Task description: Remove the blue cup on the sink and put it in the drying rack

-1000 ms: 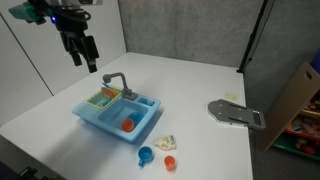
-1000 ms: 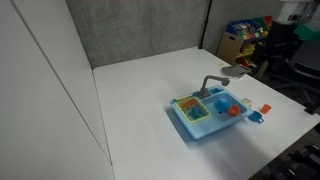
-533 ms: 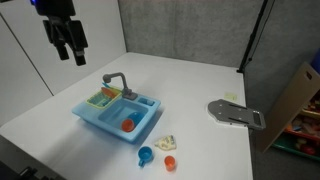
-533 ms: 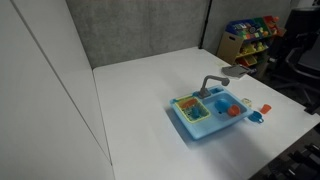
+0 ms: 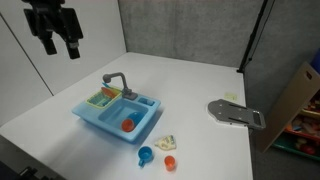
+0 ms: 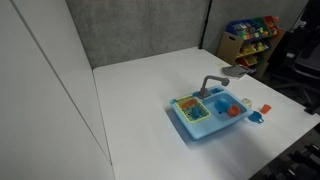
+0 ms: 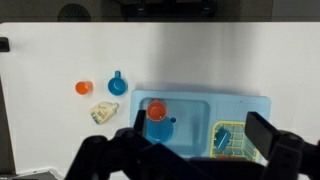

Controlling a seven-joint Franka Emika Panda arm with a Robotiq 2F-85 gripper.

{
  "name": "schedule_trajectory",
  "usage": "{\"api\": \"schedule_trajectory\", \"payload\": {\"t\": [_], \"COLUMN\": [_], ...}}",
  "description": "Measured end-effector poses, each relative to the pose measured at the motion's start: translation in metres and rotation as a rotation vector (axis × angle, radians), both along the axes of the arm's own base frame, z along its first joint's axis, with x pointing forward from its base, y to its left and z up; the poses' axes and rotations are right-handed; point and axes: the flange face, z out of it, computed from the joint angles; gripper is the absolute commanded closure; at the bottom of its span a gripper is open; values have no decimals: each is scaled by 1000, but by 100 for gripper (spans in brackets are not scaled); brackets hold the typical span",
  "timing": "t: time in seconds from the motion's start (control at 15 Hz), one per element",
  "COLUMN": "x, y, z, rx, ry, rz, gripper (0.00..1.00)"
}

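Observation:
The light blue sink [image 5: 112, 117] with a grey faucet [image 5: 116, 81] stands on the white table; it shows in both exterior views [image 6: 208, 112] and the wrist view [image 7: 195, 105]. The yellow-green drying rack [image 5: 99, 98] [image 7: 233, 140] sits in one end of it and holds a small blue item. A blue cup [image 5: 146, 155] [image 6: 256, 117] [image 7: 117, 84] stands on the table beside the sink. My gripper [image 5: 60, 47] is open and empty, high above the table and far from the sink; in the wrist view its fingers [image 7: 200, 126] frame the sink.
A round orange-red object [image 5: 127, 125] lies in the basin. An orange cup [image 5: 170, 161] and a small pale toy [image 5: 165, 143] lie near the blue cup. A grey flat object [image 5: 237, 113] lies further along the table. A toy shelf [image 6: 250, 40] stands beyond the table.
My gripper has risen and moved away from the sink, toward the upper left of the exterior view. The objects have not moved.

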Motion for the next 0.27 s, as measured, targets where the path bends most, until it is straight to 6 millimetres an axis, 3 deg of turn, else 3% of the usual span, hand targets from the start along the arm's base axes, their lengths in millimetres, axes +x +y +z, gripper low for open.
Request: {"api": "schedule_trajectory", "payload": {"t": [0.27], "x": [-5], "y": [-2], "z": [0], "rx": [8], "ry": [2], "rz": [36], "gripper": [0]}}
